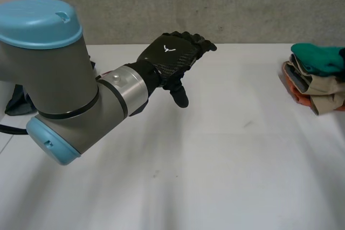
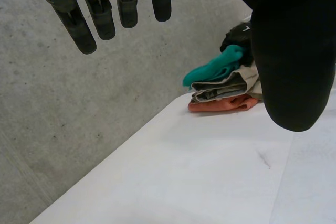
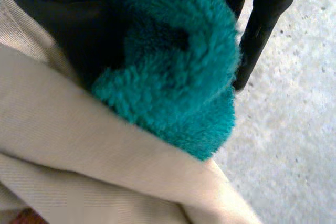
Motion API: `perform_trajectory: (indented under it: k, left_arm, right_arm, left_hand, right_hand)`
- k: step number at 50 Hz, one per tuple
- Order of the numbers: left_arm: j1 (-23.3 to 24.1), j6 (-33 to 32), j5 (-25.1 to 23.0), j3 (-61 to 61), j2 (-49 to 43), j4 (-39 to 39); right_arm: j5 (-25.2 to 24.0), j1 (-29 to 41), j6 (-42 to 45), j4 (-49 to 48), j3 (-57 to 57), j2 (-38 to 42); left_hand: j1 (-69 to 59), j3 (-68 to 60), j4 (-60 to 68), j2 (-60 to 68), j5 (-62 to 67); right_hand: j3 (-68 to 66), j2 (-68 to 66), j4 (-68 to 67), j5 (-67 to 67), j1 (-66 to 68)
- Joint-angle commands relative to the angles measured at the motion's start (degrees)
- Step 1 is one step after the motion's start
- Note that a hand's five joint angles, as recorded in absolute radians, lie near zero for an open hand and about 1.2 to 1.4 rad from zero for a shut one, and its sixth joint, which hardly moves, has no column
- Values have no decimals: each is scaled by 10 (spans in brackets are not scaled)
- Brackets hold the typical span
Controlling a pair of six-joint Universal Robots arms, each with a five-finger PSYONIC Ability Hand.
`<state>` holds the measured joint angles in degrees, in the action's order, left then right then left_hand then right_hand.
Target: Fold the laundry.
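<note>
In the head view, the left arm (image 1: 59, 79) fills the left of the frame. The left hand (image 1: 173, 56) is held above the white table (image 1: 215, 160) in the upper middle of the frame. Its fingers are stretched out straight and slightly spread, the thumb is pointed down towards the table, and nothing is held in it. The same is shown in the left wrist view, where the straight fingers (image 2: 100, 11) and the thumb (image 2: 294, 56) are well apart with only air between them.

A pile of folded laundry (image 1: 317, 82) is seen at the right edge of the head view, in the upper half, on the far right part of the table and well apart from the left hand. A teal fleece cloth (image 1: 318, 57) lies on top, a beige cloth (image 1: 323, 92) is under it, and an orange cloth (image 1: 294, 87) is at the bottom. In the left wrist view the pile is seen beyond the thumb, near the table's far edge, in front of the grey wall (image 2: 79, 119).

In the right wrist view the right hand (image 3: 262, 19) is right at the teal fleece cloth, which bulges over the beige cloth just under the palm. Whether the cloth is gripped or only touched cannot be told.

A dark cloth (image 1: 16, 103) is seen at the left edge of the head view, partly hidden behind the left arm.
</note>
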<state>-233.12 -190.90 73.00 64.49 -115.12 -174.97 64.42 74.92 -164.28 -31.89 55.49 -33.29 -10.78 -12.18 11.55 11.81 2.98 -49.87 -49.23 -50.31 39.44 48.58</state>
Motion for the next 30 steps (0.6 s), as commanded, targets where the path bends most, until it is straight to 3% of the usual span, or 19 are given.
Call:
perform_trajectory:
  k: [1, 10, 15, 21, 27, 30]
  left_arm:
    - [1, 0, 0, -2, 2, 0]
    - [14, 18, -1, -1, 11, 0]
    - [16, 20, -1, -2, 29, 0]
    - [20, 25, -2, -8, 65, -3]
    - [10, 54, 6, -7, 112, -27]
    - [-19, 70, 35, -2, 135, -37]
  right_arm:
    - [-3, -21, 0, 14, 66, -97]
    - [13, -23, 0, 144, 97, -231]
    - [92, -38, 14, 255, 52, -281]
    - [156, -20, 74, 255, 36, -336]
    - [155, 145, 66, 136, 95, -384]
    - [122, 225, 66, 77, 162, -396]
  left_hand:
    - [-16, -2, 9, 6, -6]
    - [-16, -2, 9, 6, -6]
    - [-16, -2, 9, 6, -6]
    - [-15, -1, 7, 4, -7]
    - [-18, -4, 10, 8, -4]
    - [-18, -4, 10, 8, -4]
  right_hand:
    - [399, 392, 403, -394, -386]
    - [399, 392, 403, -394, -386]
    - [399, 392, 403, -394, -386]
    - [399, 392, 403, -394, -386]
    - [399, 392, 403, -394, -386]
    - [399, 392, 403, -394, -386]
